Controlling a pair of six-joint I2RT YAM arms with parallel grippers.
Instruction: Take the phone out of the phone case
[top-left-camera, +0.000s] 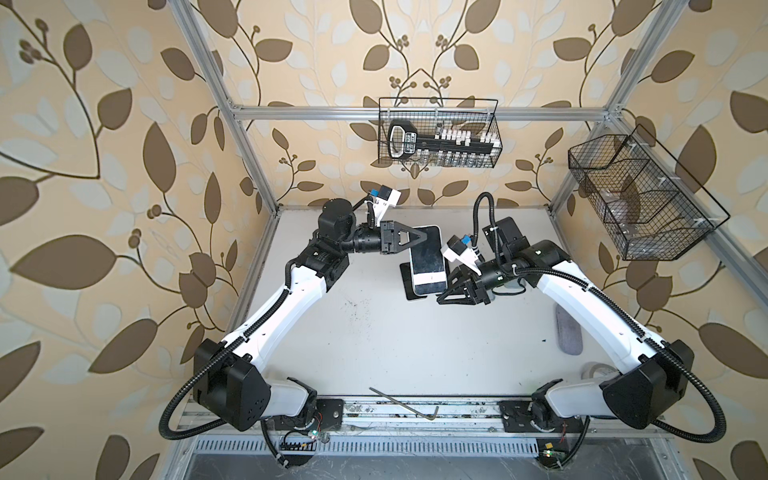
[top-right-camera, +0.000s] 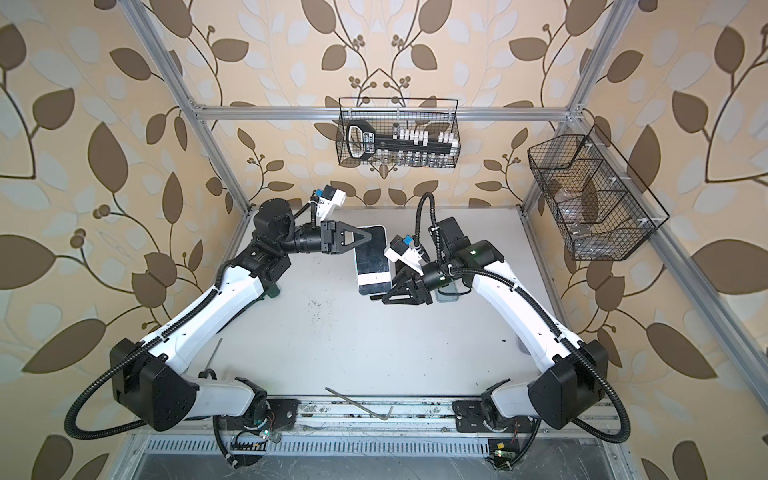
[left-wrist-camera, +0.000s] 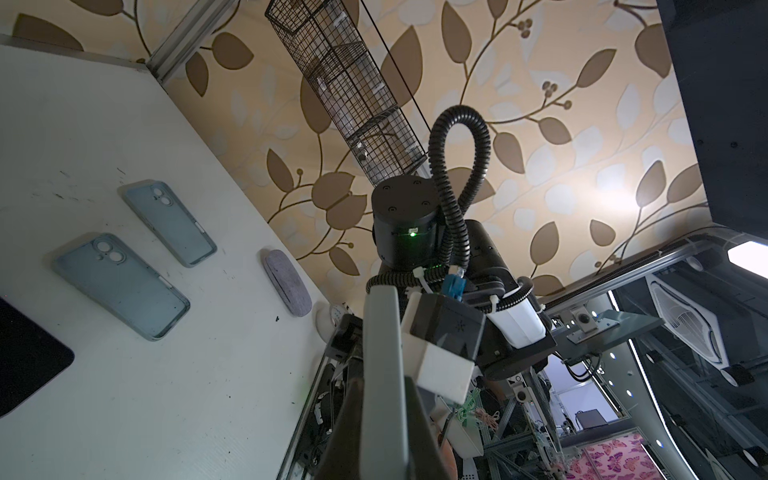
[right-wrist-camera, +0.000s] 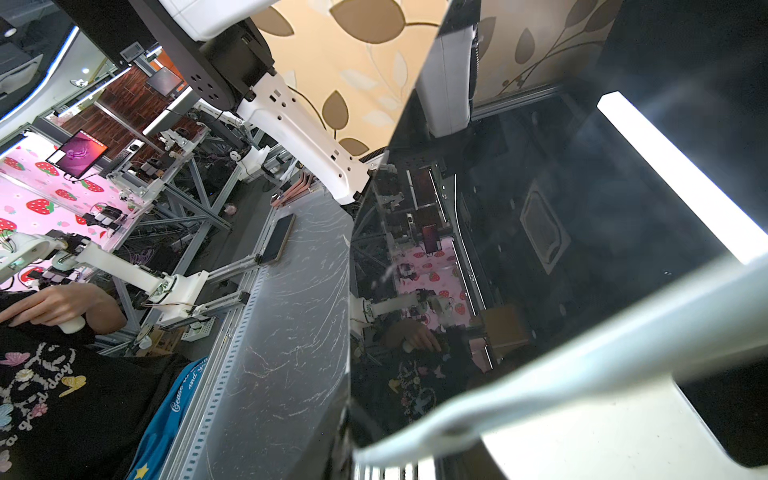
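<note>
Item: phone (top-left-camera: 428, 259), screen up, held above the desk (top-left-camera: 374, 332).
- left claw (top-left-camera: 423, 237): clenched on the phone's far end.
- right claw (top-left-camera: 444, 291): at its near corner; I cannot tell if it grips.
- phone case (right-wrist-camera: 540, 374): pale rim hugging the screen edge. I judge the peeling not done.
- empty blue cases (left-wrist-camera: 120, 284): lying aside on the desk.

White arms (top-left-camera: 291, 299), black joints (top-left-camera: 232, 386), seemingly corrugated cables (left-wrist-camera: 457, 114)

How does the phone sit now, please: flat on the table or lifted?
Lifted: the left gripper clamps the phone by one edge, above the table.
</note>
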